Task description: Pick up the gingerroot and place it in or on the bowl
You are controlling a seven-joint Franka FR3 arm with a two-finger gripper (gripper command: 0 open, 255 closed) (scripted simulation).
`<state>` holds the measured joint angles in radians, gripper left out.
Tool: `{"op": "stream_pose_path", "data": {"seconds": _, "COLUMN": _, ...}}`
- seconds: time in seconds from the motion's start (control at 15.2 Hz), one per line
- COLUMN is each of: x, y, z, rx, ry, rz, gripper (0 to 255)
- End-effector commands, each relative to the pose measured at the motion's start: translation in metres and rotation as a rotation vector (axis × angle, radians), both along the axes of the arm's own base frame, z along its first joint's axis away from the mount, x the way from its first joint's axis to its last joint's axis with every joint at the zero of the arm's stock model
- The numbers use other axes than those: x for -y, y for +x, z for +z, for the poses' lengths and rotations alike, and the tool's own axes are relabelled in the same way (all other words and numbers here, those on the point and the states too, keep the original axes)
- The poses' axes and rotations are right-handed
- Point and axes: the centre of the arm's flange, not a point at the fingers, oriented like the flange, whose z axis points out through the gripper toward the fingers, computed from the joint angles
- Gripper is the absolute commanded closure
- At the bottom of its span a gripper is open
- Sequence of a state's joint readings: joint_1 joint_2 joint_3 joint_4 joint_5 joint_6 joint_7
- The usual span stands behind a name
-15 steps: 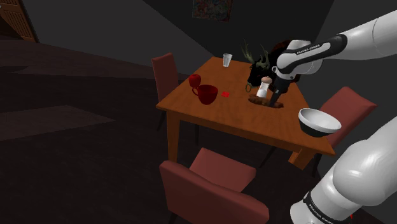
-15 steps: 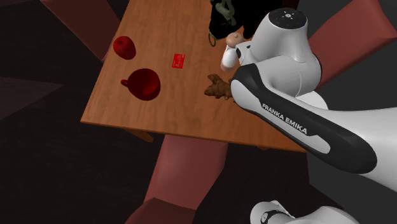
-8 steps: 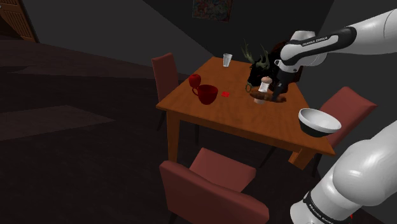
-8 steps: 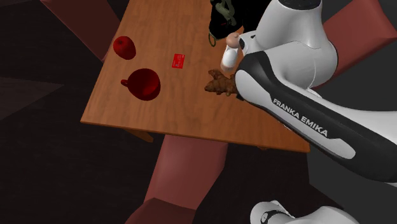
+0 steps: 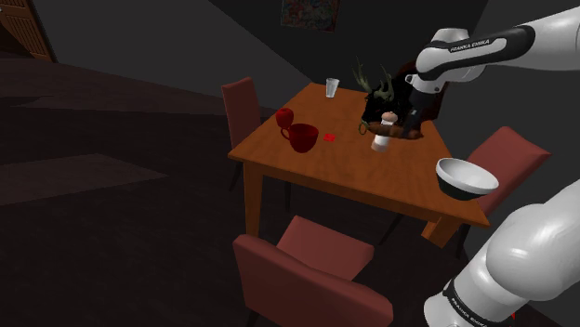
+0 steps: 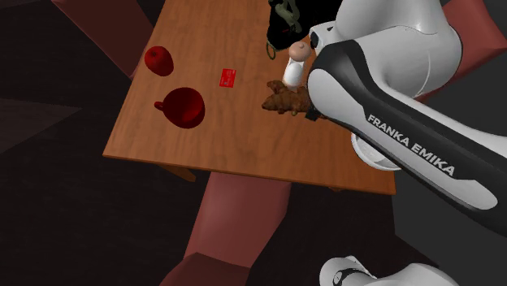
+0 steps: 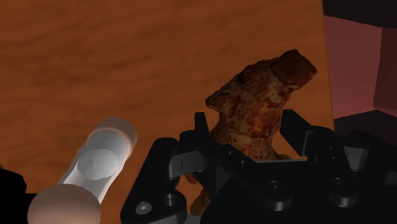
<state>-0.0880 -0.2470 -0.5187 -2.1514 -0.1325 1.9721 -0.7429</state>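
the jaws clasp the brown gingerroot (image 7: 257, 121) over the wooden table (image 5: 316, 163), beside a white shaker (image 7: 95, 159).

In the wrist view the claw (image 7: 245, 127) covers the gripped end of the ginger (image 7: 257, 95). The shaker (image 7: 95, 165) beside the claw is cut off at the picture's edge. In the second exterior view the arm (image 6: 390, 89) covers the ginger's end nearest the claw. The flat red thing (image 6: 228, 78), well apart from the claw, is too small to name.

Knobbly brown gingerroot (image 5: 395, 131) in black gripper (image 7: 245, 127), upper right, over the wooden table (image 5: 335, 172); white round bowl (image 5: 465, 176) sits lower right.
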Motion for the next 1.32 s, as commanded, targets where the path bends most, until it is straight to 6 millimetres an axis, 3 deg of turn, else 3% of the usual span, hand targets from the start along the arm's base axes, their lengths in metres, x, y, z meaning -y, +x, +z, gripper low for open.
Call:
{"op": "stream_pose_path", "data": {"seconds": 0.0, "x": 0.0, "y": 0.001, "z": 0.01, "rx": 0.0, "ry": 0.0, "rz": 0.0, "gripper": 255}}
{"op": "stream_pose_path", "data": {"seconds": 1.25, "x": 0.091, "y": -0.233, "z": 0.013, "rx": 0.0, "ry": 0.0, "rz": 0.0, "gripper": 255}}
